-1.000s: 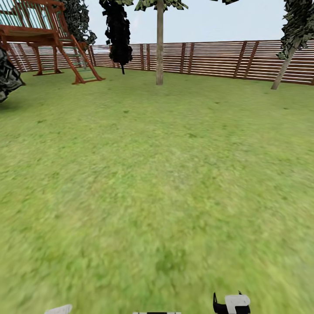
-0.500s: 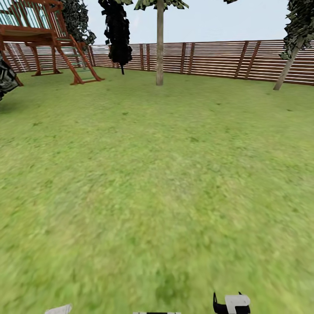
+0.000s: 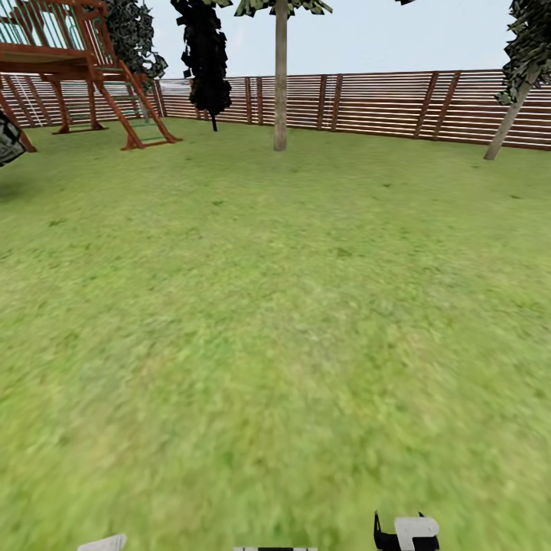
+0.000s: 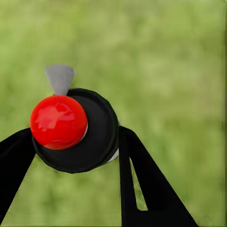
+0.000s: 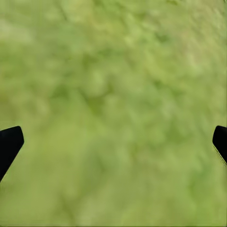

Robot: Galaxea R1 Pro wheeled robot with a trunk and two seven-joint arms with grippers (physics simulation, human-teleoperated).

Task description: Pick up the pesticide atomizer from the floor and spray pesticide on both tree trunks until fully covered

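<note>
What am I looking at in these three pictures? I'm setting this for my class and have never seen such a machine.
It is a simulated wheeled robot with two arms. The big picture is from its head camera: a lawn, a fence, a play frame and a pale tree trunk ahead. The other two come from cameras at the wrists. The left gripper is shut on the atomizer, seen from above with its red cap. The right gripper is open over the grass, holding nothing.
</note>
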